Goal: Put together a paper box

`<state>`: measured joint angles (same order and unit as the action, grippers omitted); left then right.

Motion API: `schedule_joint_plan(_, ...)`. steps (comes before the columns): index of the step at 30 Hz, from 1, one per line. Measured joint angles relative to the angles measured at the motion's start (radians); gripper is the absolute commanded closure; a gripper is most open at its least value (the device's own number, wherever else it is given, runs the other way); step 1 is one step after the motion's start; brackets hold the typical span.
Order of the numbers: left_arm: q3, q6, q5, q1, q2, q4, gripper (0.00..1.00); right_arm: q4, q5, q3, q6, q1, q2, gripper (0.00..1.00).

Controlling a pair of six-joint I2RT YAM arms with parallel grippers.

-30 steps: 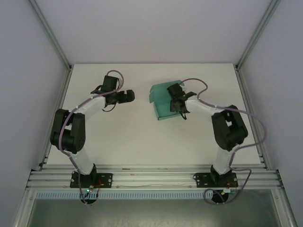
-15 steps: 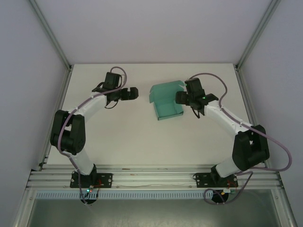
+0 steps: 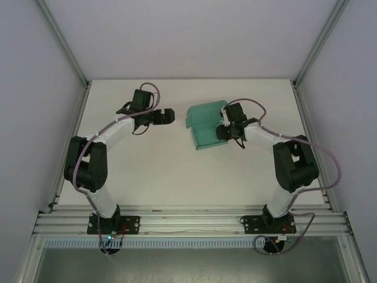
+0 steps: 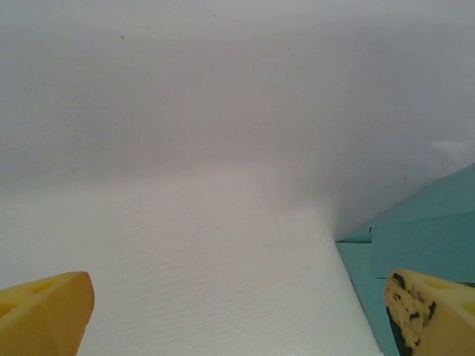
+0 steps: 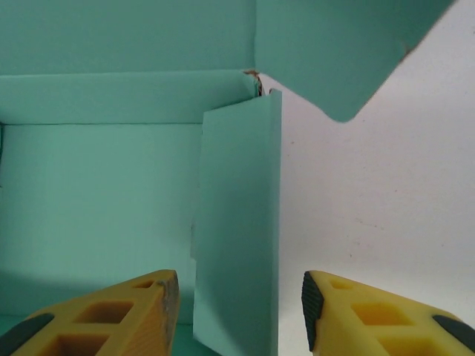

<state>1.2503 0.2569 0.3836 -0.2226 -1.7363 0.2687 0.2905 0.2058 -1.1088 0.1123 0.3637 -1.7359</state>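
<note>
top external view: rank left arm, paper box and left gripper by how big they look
1. left arm, clearly the largest
2. paper box
3. left gripper, smallest, noticeably smaller than the box

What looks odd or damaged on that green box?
The paper box is half folded. One side wall stands between the right tool's open fingers, and the corner above it shows a gap with a brownish, frayed-looking spot. Nothing else stands out.

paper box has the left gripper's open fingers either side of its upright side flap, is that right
No, it's the right gripper whose open fingers sit either side of the paper box's upright side flap; the right wrist view shows it. The left gripper is off to the box's left, apart from it.
</note>
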Motion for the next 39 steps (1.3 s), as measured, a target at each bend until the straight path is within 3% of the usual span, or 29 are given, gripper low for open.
schedule_joint_plan(5, 0.0, 0.0, 0.001, 0.0, -0.002, 0.0, 0.0, 0.027, -0.002, -0.076, 0.008, 0.002, -0.058, 0.54)
schedule_joint_plan(10, 0.0, 0.003, 0.001, 0.0, -0.002, 0.0, 0.0, 0.085, -0.051, -0.154, -0.013, 0.011, -0.129, 0.62)
schedule_joint_plan(15, 0.0, 0.003, 0.001, 0.0, -0.002, 0.0, 0.0, 0.129, -0.111, -0.211, -0.043, 0.023, -0.183, 0.81)
schedule_joint_plan(31, -0.031, 0.003, -0.002, 0.0, -0.001, -0.003, 0.01, 0.237, -0.211, -0.248, -0.113, 0.1, -0.256, 0.81)
schedule_joint_plan(35, -0.031, 0.003, -0.002, 0.0, -0.001, -0.003, 0.01, 0.248, -0.229, -0.252, -0.117, 0.1, -0.257, 0.85)
schedule_joint_plan(39, -0.031, 0.003, -0.002, 0.0, -0.001, -0.004, 0.02, 0.281, -0.244, -0.299, -0.132, 0.1, -0.289, 0.95)
